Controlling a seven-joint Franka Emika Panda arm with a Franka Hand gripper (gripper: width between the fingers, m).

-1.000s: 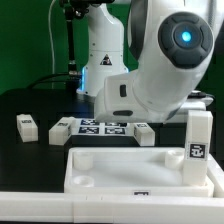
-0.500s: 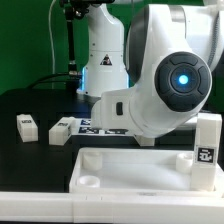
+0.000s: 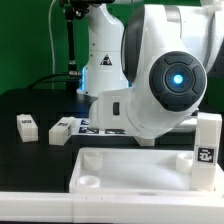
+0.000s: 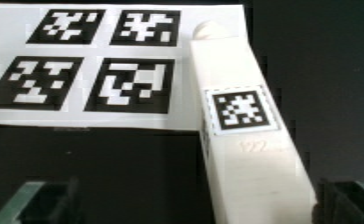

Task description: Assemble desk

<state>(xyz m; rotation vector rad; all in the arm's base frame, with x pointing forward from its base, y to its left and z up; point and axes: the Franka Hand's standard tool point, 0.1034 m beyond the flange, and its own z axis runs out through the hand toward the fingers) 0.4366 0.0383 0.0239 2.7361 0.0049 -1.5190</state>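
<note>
The black surface sits before a green backdrop. Nearest is the rimmed tabletop, with an upright leg at its corner on the exterior view's right. Beyond lie a loose leg and a second leg. About level with them, beside the marker board, a 4th leg lies between the fingers of the wide-open, empty end effector. The leg looks light, stiff and slick, so pinch its flat sides mid-length.
</note>
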